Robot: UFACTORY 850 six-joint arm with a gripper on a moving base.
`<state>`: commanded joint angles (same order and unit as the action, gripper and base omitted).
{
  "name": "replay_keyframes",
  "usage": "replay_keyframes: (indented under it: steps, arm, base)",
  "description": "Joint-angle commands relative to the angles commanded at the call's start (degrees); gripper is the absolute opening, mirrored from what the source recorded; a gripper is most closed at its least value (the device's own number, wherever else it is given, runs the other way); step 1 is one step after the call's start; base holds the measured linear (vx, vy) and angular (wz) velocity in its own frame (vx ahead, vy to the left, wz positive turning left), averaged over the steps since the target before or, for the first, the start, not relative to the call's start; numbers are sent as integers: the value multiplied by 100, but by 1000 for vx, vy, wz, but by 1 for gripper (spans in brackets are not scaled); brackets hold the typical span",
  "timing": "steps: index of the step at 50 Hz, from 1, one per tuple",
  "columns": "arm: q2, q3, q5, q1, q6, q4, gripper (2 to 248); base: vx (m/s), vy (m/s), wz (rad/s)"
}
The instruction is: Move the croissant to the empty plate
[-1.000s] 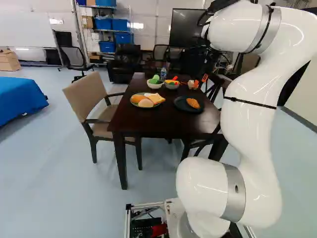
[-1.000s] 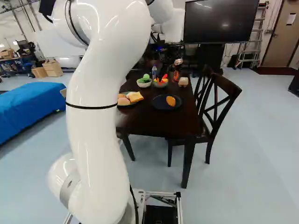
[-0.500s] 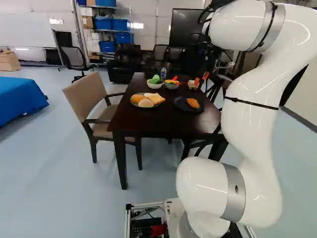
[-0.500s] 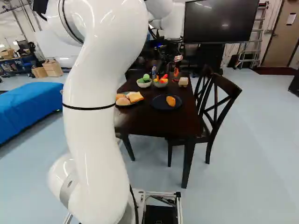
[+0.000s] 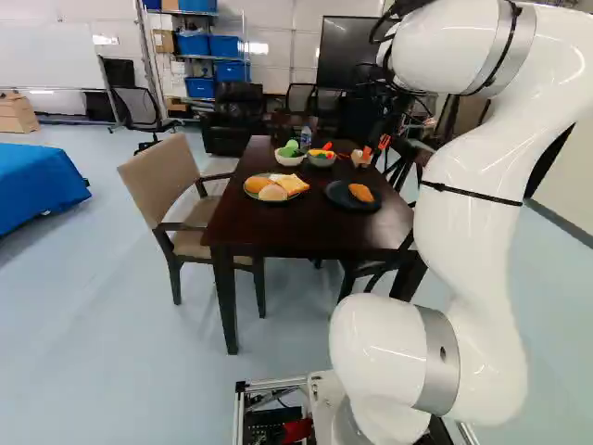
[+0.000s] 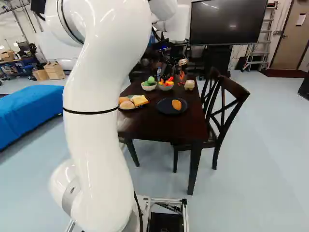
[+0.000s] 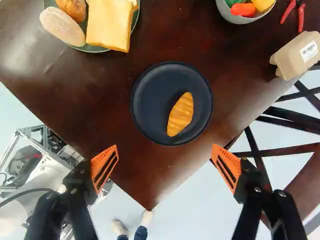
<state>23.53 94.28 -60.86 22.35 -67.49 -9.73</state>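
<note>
Nearest, the white arm [image 5: 473,250] rises over its base and reaches out above the table [image 7: 145,172]. Its gripper [image 7: 165,155] has its two fingers wide apart with nothing between them. Just ahead of it in the wrist view lies the dark plate [image 7: 150,95], and on that plate rests the one croissant [image 7: 181,114], a little off centre and touching nothing else.

The croissant looks to be where the task wants it, so I judge the step in hand to be the finish: the next move calls for no grip, only drawing the open fingers clear without brushing the plate's rim.

Past that, the green plate [image 7: 92,48] makes two plates in all. It holds three pieces: one bread slice [image 7: 107,22], one pale bun [image 7: 62,26] and one golden roll [image 7: 73,7]. Farther along stand two bowls, one with green food [image 6: 148,88] and one with mixed colours [image 6: 166,88], then one carton [image 7: 295,57] and one bottle [image 5: 306,137]
</note>
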Motion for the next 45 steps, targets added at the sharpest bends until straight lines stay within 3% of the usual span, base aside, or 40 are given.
replay_keyframes:
  steps: [23,45]
  arm:
    - [-217,-489,608,-122,370,53,247]
    - [-540,-1220,1515,-305,922,133,247]
  base:
    - [0,0,0]
    - [0,0,0]
